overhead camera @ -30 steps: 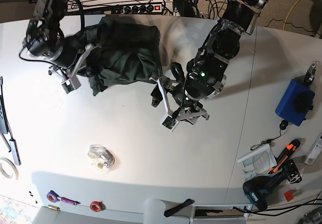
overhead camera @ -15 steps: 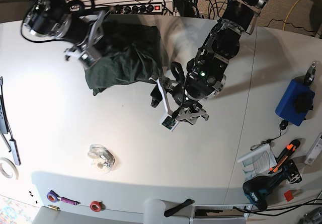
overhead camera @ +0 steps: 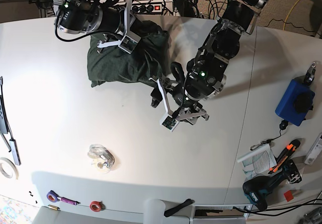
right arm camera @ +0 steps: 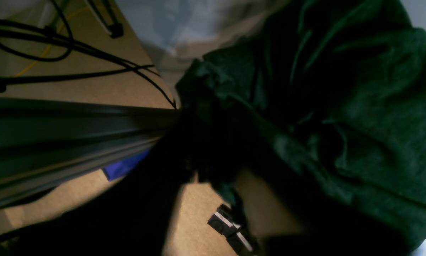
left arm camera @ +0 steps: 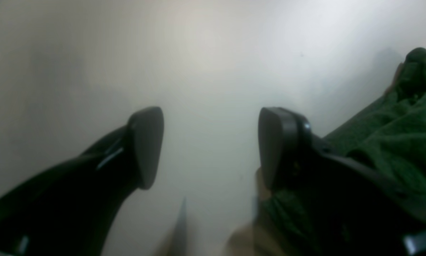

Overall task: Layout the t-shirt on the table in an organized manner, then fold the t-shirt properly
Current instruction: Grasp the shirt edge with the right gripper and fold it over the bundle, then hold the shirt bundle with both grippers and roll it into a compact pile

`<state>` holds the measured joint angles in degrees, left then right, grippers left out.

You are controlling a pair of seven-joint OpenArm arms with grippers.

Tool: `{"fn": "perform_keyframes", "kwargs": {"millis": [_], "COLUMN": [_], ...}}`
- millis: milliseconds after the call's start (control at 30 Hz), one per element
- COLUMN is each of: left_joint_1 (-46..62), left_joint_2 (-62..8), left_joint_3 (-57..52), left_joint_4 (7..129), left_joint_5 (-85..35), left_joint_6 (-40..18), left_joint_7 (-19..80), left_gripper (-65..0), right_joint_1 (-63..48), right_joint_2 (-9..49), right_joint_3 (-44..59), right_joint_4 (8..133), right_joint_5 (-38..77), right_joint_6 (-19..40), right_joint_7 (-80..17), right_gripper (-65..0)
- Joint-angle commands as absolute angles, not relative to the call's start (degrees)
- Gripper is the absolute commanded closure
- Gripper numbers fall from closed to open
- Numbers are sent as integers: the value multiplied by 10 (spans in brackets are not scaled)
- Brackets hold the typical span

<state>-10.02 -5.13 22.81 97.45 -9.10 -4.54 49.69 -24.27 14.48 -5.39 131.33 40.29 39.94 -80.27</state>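
The dark green t-shirt lies bunched in a heap at the far middle of the white table. My right gripper hovers over the heap's far top. In the right wrist view, green folds of the t-shirt crowd its dark, blurred fingers, so its grip is unclear. My left gripper stands open just in front of the heap's near right corner. In the left wrist view the left gripper has only bare table between its pads, and the t-shirt's edge lies beside the right-hand finger.
A crumpled clear plastic scrap lies on the near left. Tape rolls sit by the front edge. A blue box, a drill and hand tools occupy the right side. A power strip and cables run behind the far edge.
My right arm swung from the shirt's left side up and rightward over it, dragging fabric along, so the heap is now more compact. The left arm has stayed put.
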Motion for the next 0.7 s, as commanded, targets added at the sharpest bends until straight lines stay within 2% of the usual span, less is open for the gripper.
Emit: {"fn": "perform_keyframes", "kwargs": {"millis": [0,67,300,367,467,500,567,667], "left_joint_1": [-111,-111,-111,-111,-111,-111,-111,-110], "left_joint_2": [-48,-48,-48,-48,-48,-48,-48,-48], "left_joint_3": [226,226,226,226,226,226,226,226], "left_joint_4": [985,985,985,985,986,987,988,996], "left_joint_5": [-92,-92,-93,-108,-166,-186,-228,-323], "left_joint_6": [-45,-45,-51,-79,-133,-152,-211,-321], "left_joint_7": [484,484,484,485,485,488,494,525], "left_gripper": [-418,-418,-418,-418,-418,-416,-396,-324], "right_joint_1": [-241,-241,-233,-222,-205,-199,-188,-178], "right_joint_2": [149,149,149,149,149,149,149,149], "right_joint_3": [-53,-53,-47,-29,14,30,63,110], "right_joint_4": [1323,1323,1323,1323,1323,1323,1323,1323], "right_joint_5": [411,411,390,340,266,247,225,222], "right_joint_6": [400,400,400,390,344,330,310,305], "right_joint_7": [-789,-782,-724,-679,-624,-616,-613,-608], "right_gripper": [-146,-205,-206,-205,-204,-190,-120,0]}}
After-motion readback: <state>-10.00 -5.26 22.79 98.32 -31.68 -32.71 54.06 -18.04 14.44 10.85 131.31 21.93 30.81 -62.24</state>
